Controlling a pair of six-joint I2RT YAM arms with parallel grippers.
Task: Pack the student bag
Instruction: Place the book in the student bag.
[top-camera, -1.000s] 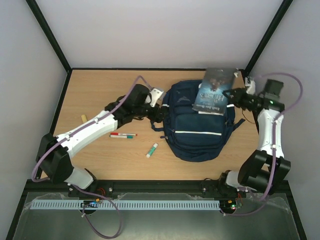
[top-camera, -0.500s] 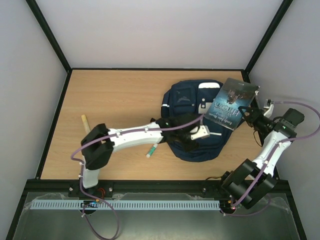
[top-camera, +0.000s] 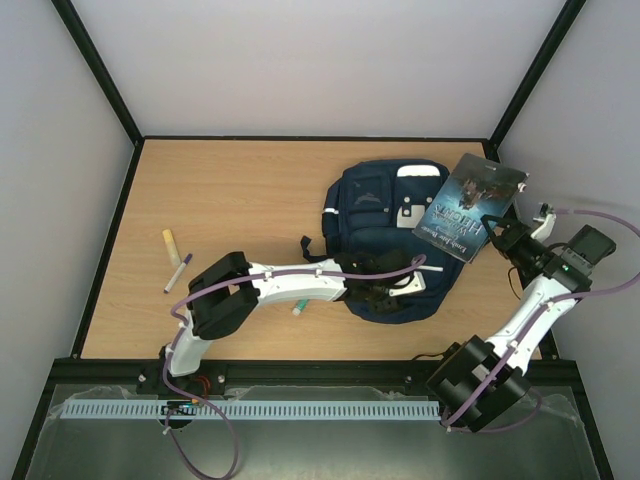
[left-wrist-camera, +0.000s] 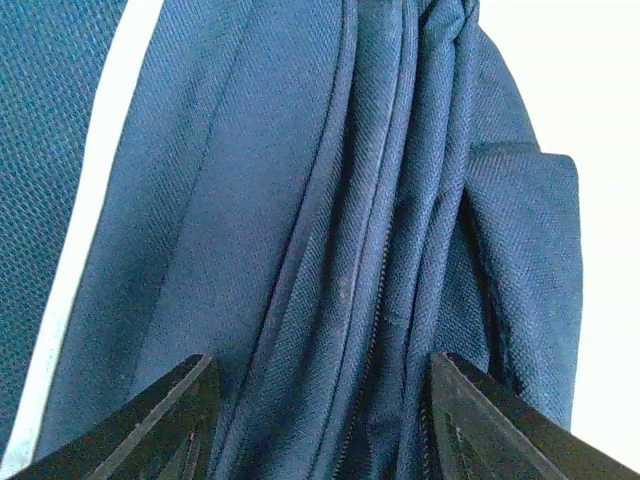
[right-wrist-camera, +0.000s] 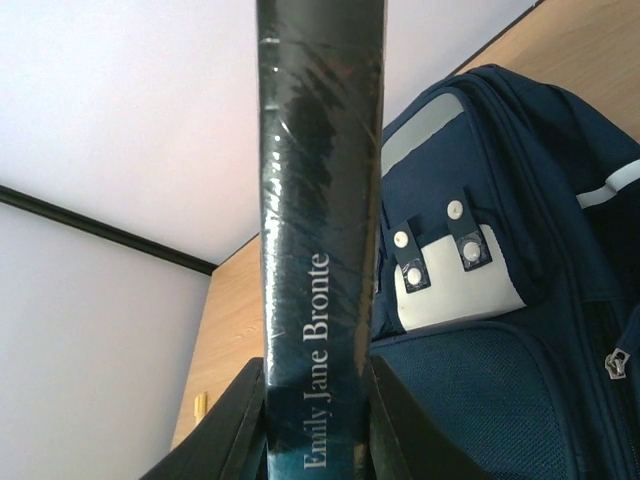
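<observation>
Top external view: the student bag (top-camera: 392, 235) lies flat on the right half of the wooden table (top-camera: 230, 190), its grey buckle patch toward the far edge and its near end by the arms. The left arm reaches across the table to that near end, where the left gripper (top-camera: 385, 296) sits over the navy fabric. In the left wrist view its 2 fingers (left-wrist-camera: 165, 425) stand well apart, with folds of the bag and a zip line between them; they close on nothing that can be seen. The right gripper (top-camera: 505, 237) is clamped on a dark book (top-camera: 470, 205), held tilted above the bag's right side. The right wrist view shows the book's spine (right-wrist-camera: 320, 200) upright between both fingers (right-wrist-camera: 235, 425), pressed on either side. A purple marker (top-camera: 178, 272) and a yellow stick (top-camera: 171, 246) lie near the table's left edge
</observation>
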